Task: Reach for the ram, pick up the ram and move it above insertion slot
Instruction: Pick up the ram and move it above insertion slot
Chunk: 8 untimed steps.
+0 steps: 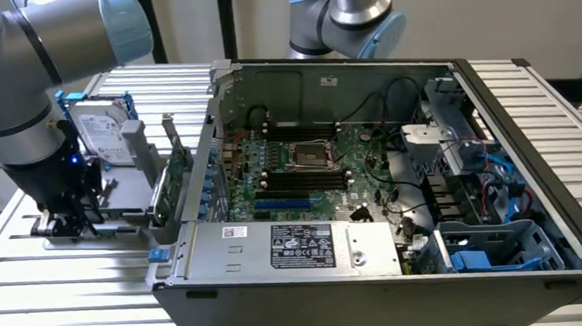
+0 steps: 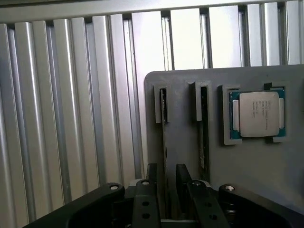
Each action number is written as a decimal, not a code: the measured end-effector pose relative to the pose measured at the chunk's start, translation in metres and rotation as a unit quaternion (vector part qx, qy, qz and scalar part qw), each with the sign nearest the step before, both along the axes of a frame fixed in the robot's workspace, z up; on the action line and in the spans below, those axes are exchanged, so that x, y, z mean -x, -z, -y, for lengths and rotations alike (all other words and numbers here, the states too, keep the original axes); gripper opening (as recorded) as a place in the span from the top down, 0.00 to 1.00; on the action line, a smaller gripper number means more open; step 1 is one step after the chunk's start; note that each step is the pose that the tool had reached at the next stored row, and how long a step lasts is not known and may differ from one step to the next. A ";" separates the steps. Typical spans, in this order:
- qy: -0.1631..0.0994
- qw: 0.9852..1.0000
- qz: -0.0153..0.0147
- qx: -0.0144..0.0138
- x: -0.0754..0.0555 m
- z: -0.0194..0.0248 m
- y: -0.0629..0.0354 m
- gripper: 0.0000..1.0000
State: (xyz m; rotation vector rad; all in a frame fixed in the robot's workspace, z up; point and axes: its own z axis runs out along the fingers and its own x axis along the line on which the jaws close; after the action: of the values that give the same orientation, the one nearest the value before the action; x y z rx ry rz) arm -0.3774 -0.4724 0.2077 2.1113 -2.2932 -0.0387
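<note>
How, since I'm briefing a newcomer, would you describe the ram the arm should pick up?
On the slatted metal table lies a grey holder plate with a silver processor. Two thin boards stand on edge in parallel slots: the other stick beside the processor, and the ram farther from it, straddled by the open end effector.

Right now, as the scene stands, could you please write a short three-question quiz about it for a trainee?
1. True or false: the end effector has one finger on each side of a ram stick standing in the gray fixture.
2. What lies in the fixture's square recess? A) a processor B) a hard drive C) a fan
3. Fill in: on the motherboard inside the open computer case, near the long black slots, the shorter slot is coloured ____.

Key: 1 true; 2 A; 3 blue.
</note>
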 end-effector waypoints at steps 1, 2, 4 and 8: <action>-0.001 1.000 0.000 0.000 0.000 0.0000 0.0016 0.69; -0.002 1.000 0.000 0.000 0.000 0.0000 0.0031 0.69; -0.005 1.000 0.000 0.000 0.000 0.0000 0.0051 0.69; -0.013 1.000 0.000 0.000 0.000 -0.0001 0.0068 0.69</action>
State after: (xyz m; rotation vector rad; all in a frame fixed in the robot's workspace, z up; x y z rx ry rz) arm -0.3769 -0.4723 0.2008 2.1420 -2.2644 -0.0378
